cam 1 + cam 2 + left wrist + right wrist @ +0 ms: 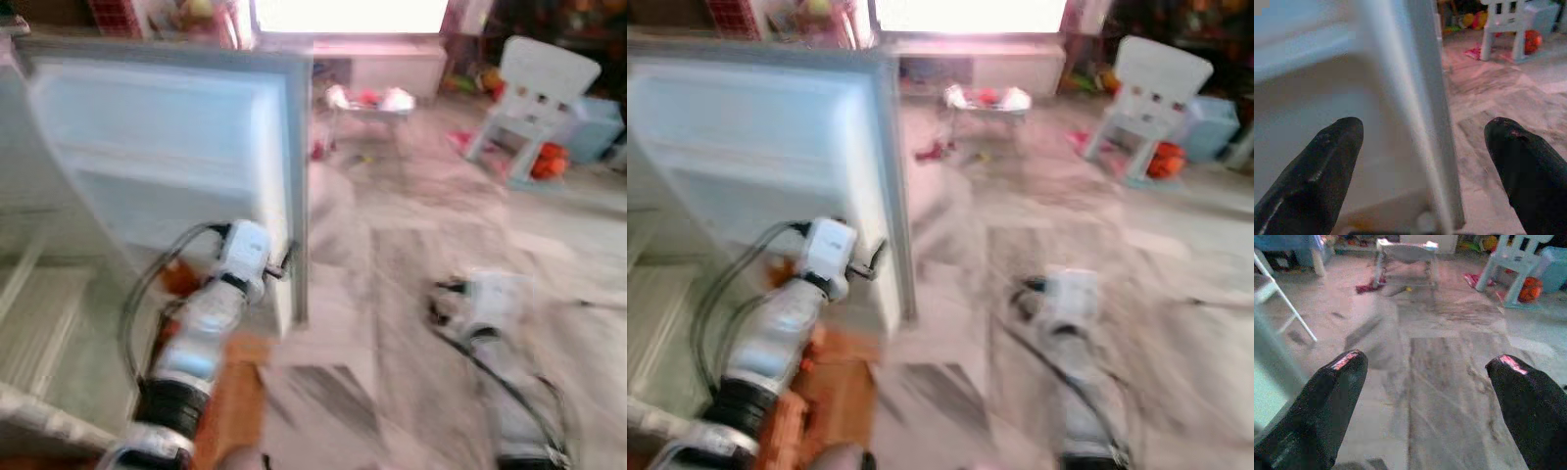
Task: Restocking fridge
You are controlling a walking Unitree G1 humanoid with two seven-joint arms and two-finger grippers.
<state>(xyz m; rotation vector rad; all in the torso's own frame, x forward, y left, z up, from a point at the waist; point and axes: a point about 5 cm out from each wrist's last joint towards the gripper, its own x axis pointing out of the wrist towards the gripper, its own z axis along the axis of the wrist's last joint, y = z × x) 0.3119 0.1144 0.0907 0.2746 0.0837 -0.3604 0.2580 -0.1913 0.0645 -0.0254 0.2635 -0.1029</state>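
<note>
A white fridge door [176, 166] stands swung open at the left of the blurred head views, its moulded inner face toward the camera and its grey outer edge [1430, 112] running down toward the floor. One pale shelf ledge crosses the door's inner face; whether anything rests on it cannot be made out. The robot's left gripper [1425, 161] sits at that edge, its two black fingers [1317, 176] spread wide, one on the inner side of the door and one on the room side, with the edge standing between them and no contact visible. In the head views the left arm [211, 323], silver with black cables, reaches up to the door's lower free corner. An orange-brown shape [235, 401] lies blurred below that arm and cannot be identified.

The right gripper [1425, 396] hangs low over the pale marbled stone floor [1449, 382], well apart from the door, its two fingers parted and holding nothing. The right arm [490, 323] shows at the lower right of the head views.

Farther back, one small low table [1405, 249] stands near the far wall with red and white items on top. One white child-size plastic chair [534, 98] stands at the right, one orange ball-like object [549, 162] beside its legs, and one light blue box [593, 127] just behind it.
</note>
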